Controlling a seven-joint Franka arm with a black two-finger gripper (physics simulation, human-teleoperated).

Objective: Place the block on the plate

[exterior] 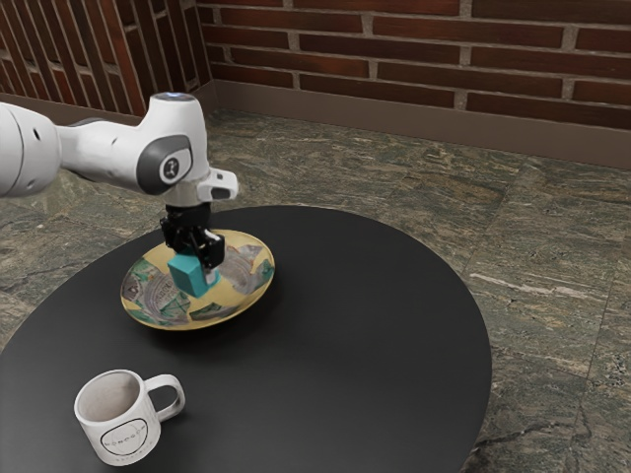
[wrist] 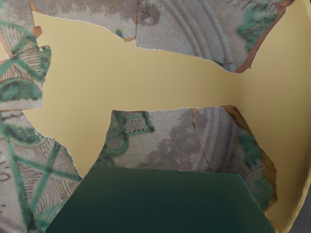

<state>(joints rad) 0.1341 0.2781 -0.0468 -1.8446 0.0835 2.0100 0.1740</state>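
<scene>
Above a round black table [exterior: 365,325], grips a teal block [exterior: 189,277] between both fingers of the black two-finger gripper [exterior: 201,264]. Directly beneath the jaws, has a round yellow plate [exterior: 225,295] with grey-and-green patterned patches. Well apart from them, nearer the exterior camera, shares the tabletop with a white ceramic mug [exterior: 118,424]. Farthest out, meets red-brown brick walls [exterior: 414,47] beyond veined stone flooring [exterior: 537,256].

White mug [exterior: 116,418], handle, dark print | round black table [exterior: 394,325] | brick wall [exterior: 414,49] | stone floor [exterior: 552,266]
</scene>
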